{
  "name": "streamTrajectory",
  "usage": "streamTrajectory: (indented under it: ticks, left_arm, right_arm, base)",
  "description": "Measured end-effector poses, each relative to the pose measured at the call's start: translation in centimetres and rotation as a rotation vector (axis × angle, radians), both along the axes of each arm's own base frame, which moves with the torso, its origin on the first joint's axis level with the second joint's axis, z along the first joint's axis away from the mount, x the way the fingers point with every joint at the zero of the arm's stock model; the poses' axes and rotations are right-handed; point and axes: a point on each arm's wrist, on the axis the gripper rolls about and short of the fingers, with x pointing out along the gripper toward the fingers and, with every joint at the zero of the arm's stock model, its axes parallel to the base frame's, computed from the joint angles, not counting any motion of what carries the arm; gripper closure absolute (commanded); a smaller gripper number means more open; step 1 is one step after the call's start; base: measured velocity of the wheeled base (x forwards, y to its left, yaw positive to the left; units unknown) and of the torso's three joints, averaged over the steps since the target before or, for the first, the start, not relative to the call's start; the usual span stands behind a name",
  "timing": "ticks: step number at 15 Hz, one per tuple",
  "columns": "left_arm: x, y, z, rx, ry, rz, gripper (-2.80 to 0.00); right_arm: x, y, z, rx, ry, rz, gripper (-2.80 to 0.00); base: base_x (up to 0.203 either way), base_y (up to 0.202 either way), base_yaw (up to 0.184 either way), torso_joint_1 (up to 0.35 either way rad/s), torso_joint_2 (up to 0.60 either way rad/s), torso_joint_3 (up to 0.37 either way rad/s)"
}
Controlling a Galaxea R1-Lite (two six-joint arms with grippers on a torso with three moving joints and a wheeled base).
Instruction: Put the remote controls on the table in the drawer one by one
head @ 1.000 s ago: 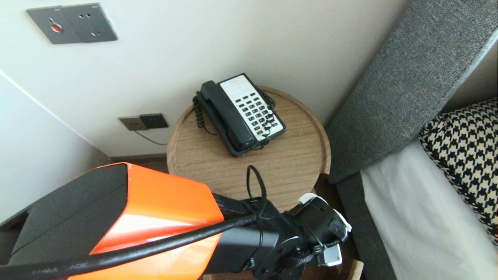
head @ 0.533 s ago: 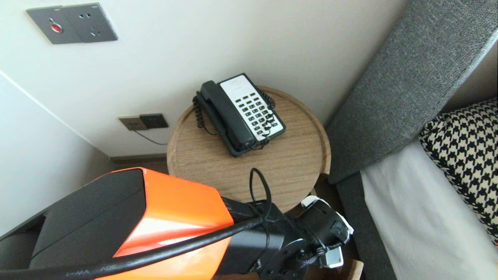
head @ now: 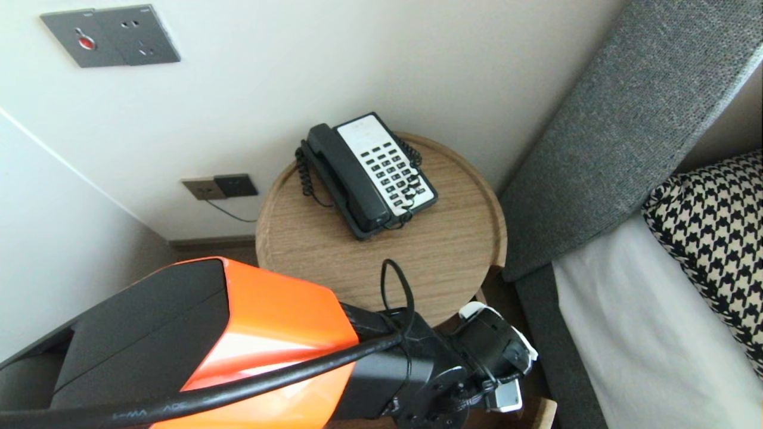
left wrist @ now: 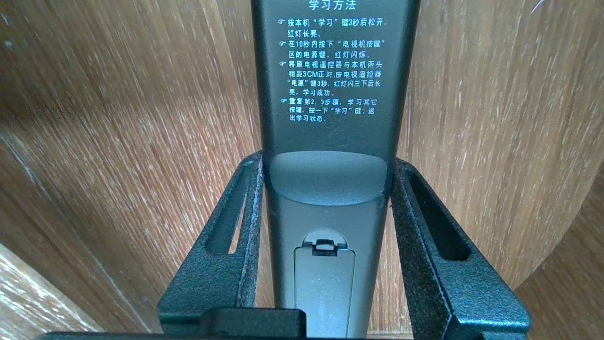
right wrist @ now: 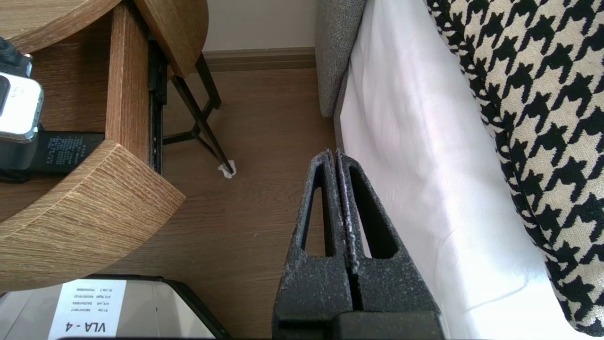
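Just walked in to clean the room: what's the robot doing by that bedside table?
The left gripper is closed on a dark remote control, printed back showing, inside the open wooden drawer under the round bedside table. Whether it rests on the drawer bottom is unclear. The right gripper hangs shut over the floor beside the bed. A telephone sits on the tabletop.
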Motion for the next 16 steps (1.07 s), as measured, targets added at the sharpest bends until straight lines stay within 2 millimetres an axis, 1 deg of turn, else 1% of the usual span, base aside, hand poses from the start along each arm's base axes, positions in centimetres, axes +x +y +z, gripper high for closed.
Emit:
streamTrajectory:
  ticks: [10, 11, 16]
  left_arm:
    - [1.1, 0.1, 0.4, -0.024, -0.010, 0.025, 0.00]
    - [1.1, 0.1, 0.4, -0.023, -0.011, 0.026, -2.80]
    - [1.1, 0.0, 0.2, -0.021, -0.012, 0.022, -2.80]
  right_arm:
    - [0.0, 0.0, 0.0, 0.000, 0.000, 0.000, 0.00]
    - [0.0, 0.0, 0.0, 0.000, 0.000, 0.000, 0.00]
    - [0.0, 0.0, 0.0, 0.000, 0.000, -0.001, 0.00]
  base:
    - [0.000, 0.000, 0.000, 0.000, 0.00, 0.000]
    - [0.000, 0.000, 0.000, 0.000, 0.00, 0.000]
    - [0.000, 0.000, 0.000, 0.000, 0.00, 0.000]
